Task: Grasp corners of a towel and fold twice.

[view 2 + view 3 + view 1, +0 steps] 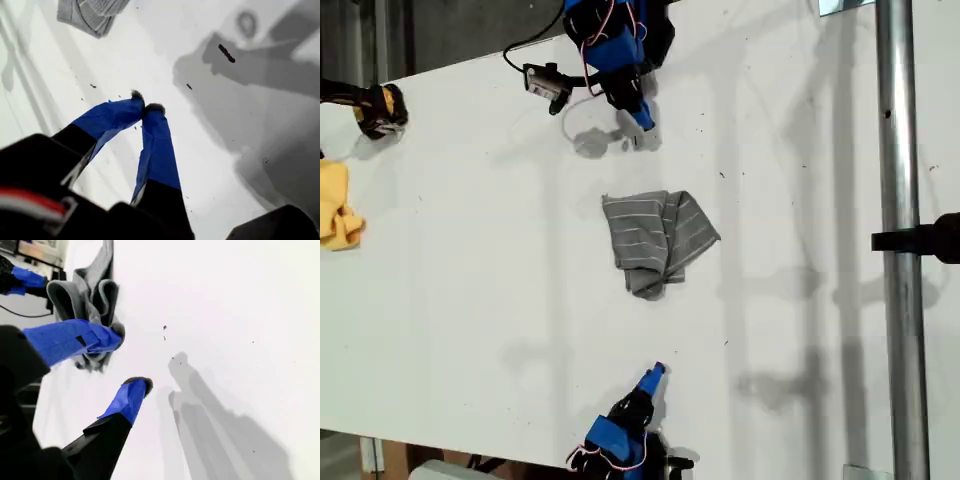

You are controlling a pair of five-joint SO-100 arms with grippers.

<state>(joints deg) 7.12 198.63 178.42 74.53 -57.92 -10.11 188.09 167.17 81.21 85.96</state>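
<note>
Fingers (pixel 155 150) of my first gripper (pixel 145 107) pressed together on nothing; fingers (pixel 127 397) of my second gripper (pixel 131 359) spread, also empty.

The towel (pixel 655 240) lies bunched and partly folded over itself near the middle of the white surface (pixel 470 250). In the exterior view it lies between the two grippers, apart from both. Both grippers sit low over bare surface. A yellow cloth (pixel 335 215) lies at the exterior view's left edge, well apart from the towel.

The crumpled dark grey cloth towel (pixel 658 240) carries thin white stripes on the plain white bench (pixel 470 300); a small yellow cloth (pixel 337 205) lies apart; blue tape wraps both grippers.
</note>
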